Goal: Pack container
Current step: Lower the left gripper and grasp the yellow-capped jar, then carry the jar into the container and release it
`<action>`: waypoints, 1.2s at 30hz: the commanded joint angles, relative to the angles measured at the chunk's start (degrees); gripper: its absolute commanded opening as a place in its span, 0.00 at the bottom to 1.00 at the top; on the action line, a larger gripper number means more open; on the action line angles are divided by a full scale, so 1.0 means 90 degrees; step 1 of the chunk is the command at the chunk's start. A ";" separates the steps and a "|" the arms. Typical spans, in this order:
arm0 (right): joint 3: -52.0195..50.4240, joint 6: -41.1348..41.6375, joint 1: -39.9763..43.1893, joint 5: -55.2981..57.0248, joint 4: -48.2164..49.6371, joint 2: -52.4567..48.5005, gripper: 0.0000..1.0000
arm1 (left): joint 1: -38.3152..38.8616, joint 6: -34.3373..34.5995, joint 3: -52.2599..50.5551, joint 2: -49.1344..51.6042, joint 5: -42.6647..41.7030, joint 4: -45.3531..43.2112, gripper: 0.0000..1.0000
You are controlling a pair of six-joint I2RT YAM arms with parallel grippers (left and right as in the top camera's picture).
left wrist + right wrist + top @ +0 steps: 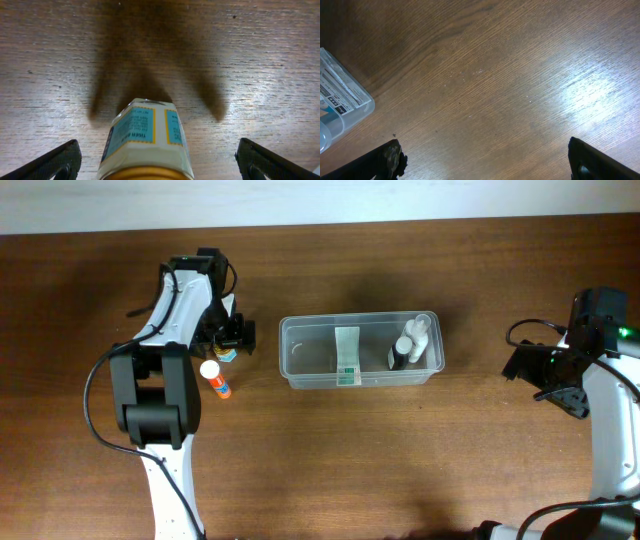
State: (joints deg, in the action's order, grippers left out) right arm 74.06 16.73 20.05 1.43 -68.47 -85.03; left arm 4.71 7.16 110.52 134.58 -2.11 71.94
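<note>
The container (362, 351), a clear plastic bin, lies in the middle of the table and shows as a corner (341, 107) at the left of the right wrist view. Inside it are a green-and-white packet (347, 356) and small bottles (414, 342) at its right end. My left gripper (234, 338) is open to the left of the bin. A small jar (146, 144) with blue labels and a gold lid stands between its fingers (56, 162), touching neither. My right gripper (546, 383) is open over bare wood to the right of the bin, nothing between its fingers (386, 159).
A white-capped orange stick (215, 377) lies on the table just below the left gripper. The wooden table (400, 460) runs to a pale wall along the far edge. Both arms' white links stand at the left and right sides.
</note>
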 commanded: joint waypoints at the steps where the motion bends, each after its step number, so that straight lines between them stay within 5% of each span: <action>1: 0.0010 0.0083 0.0027 0.0012 0.0019 0.0015 0.98 | -0.0041 0.0012 -0.0085 0.0070 -0.0002 -0.0087 0.99; 17: 0.0010 0.0080 0.0027 0.0012 0.0019 0.0015 0.98 | -0.0041 0.0012 -0.0085 0.0070 0.0165 -0.0027 0.98; 22: 0.0010 0.0083 0.0027 0.0012 0.0019 0.0015 0.98 | -0.0041 0.0012 -0.0085 0.0070 0.0165 -0.0017 0.59; 36: 0.0010 0.0083 0.0027 0.0012 0.0019 0.0015 0.98 | -0.0041 0.0012 -0.0085 0.0073 0.0165 -0.0022 0.40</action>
State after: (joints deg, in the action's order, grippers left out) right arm 74.06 16.78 20.05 1.43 -68.45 -85.03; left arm 4.71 7.16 110.08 134.58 -1.06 71.59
